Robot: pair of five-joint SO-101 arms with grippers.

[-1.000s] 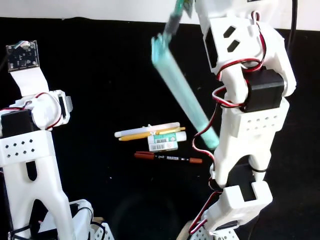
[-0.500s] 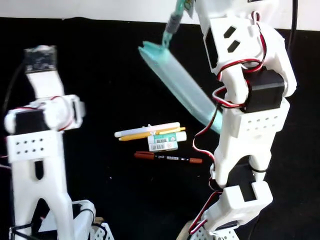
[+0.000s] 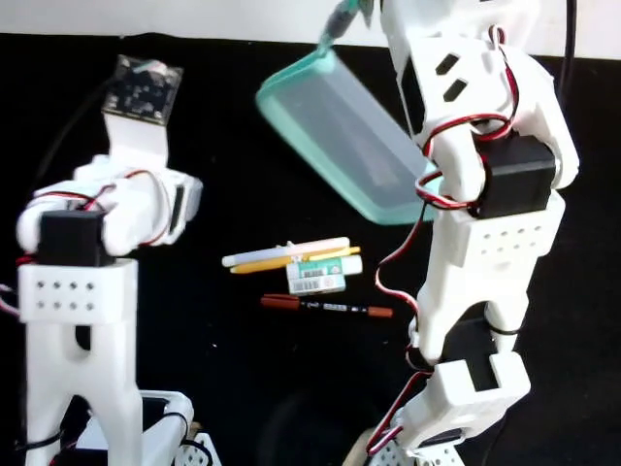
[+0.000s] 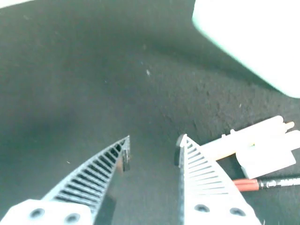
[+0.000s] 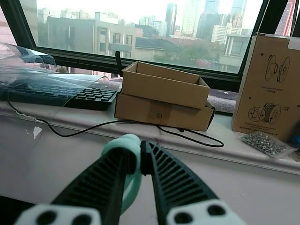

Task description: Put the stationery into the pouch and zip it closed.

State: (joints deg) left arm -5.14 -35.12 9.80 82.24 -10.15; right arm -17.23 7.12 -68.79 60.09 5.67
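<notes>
The translucent teal pouch (image 3: 344, 136) hangs tilted in the air above the black table, its broad side facing the high camera. My right gripper (image 3: 344, 19) holds it by the strap loop at its top corner; in the right wrist view that gripper (image 5: 140, 157) is shut on the pouch's teal strap loop. On the table lie a white marker (image 3: 286, 252), a yellow pencil (image 3: 262, 264), a small labelled white box (image 3: 315, 280) and a red-brown pen (image 3: 325, 307). My left gripper (image 4: 152, 152) is open above bare mat, with the marker (image 4: 248, 136), the box (image 4: 267, 157) and the pouch (image 4: 248, 37) beyond it.
The black mat (image 3: 223, 369) covers the table. The left arm's white body (image 3: 78, 291) stands at the left, the right arm's body (image 3: 485, 252) at the right of the stationery. Cardboard boxes (image 5: 161, 96) and a keyboard (image 5: 61, 93) sit on a window ledge behind.
The pouch has swung from edge-on to show its broad side while still held. The left arm has risen and turned toward the middle of the table.
</notes>
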